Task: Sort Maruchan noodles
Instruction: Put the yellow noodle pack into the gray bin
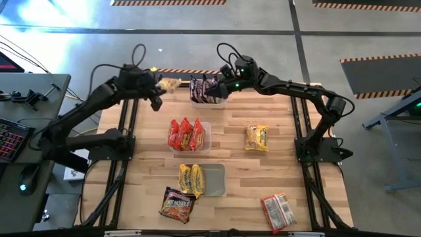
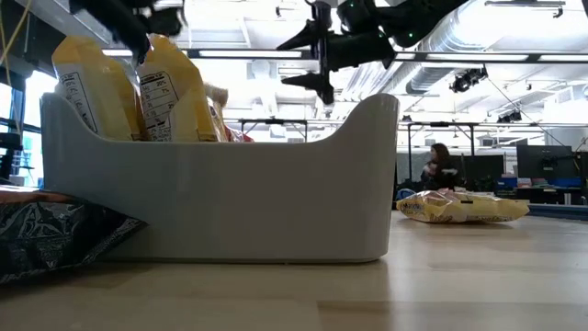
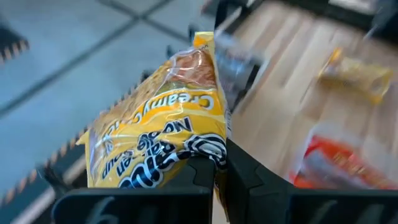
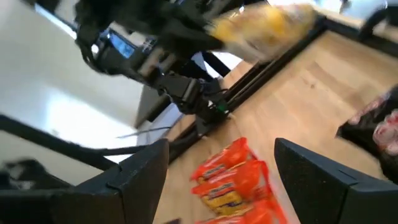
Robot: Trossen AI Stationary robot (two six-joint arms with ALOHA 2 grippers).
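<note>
Nearest you, the yellow packet (image 3: 158,134) sits clamped in the left fingers (image 3: 214,180), just left of the maroon tub. Carry it to the right fingers before releasing. Right fingers (image 4: 323,177) hang apart above the maroon tub (image 1: 209,100).
</note>
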